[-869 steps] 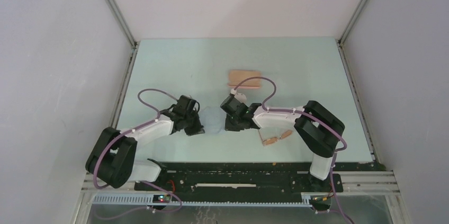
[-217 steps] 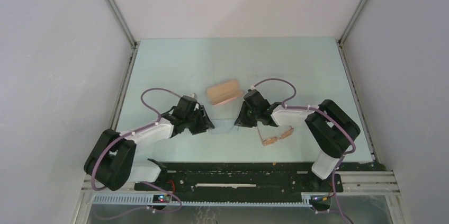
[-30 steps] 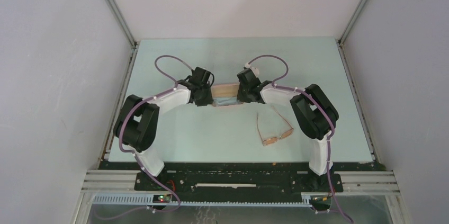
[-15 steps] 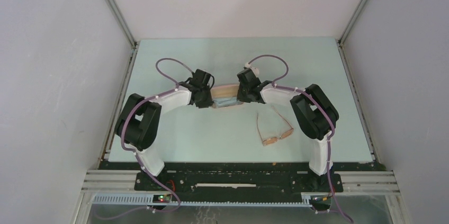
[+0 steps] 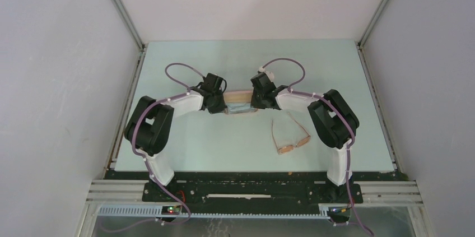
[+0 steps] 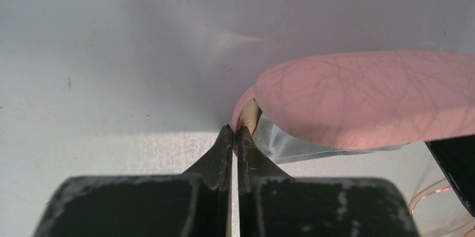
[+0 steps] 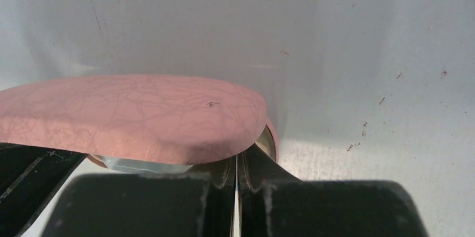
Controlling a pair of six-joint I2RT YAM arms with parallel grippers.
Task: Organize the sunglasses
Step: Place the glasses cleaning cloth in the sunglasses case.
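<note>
**Sunglasses** (image 5: 287, 148): thin orange-brown frame with amber lenses. They lie on the table (image 5: 185, 142) with temples unfolded and pointing toward the far side. They sit in front of the right arm, nearer than the case and to its right, touching neither gripper. A slim curve of one temple shows at the lower right edge of the left wrist view.

**Case** (image 5: 238, 94): pink, oblong, rounded ends. It lies crosswise at mid-table between the two grippers. The lid (image 6: 364, 100) is raised, leaving the mouth open toward the arms, with a beige lining visible at both ends.

**Cloth** (image 5: 241, 108): light blue. It sits inside the case under the lid, and an edge shows along the opening (image 6: 280, 143).

**Left gripper** (image 5: 223, 104): at the case's left end. The fingers (image 6: 221, 147) are pressed together with only a hairline between them, tips against the end rim. Whether the rim is pinched between them cannot be told.

**Right gripper** (image 5: 253, 104): at the case's right end, mirroring the left. The fingers (image 7: 255, 164) are drawn together, tips just under the lid's edge at the rim. Whether they have any hold on the rim likewise cannot be told.
</note>
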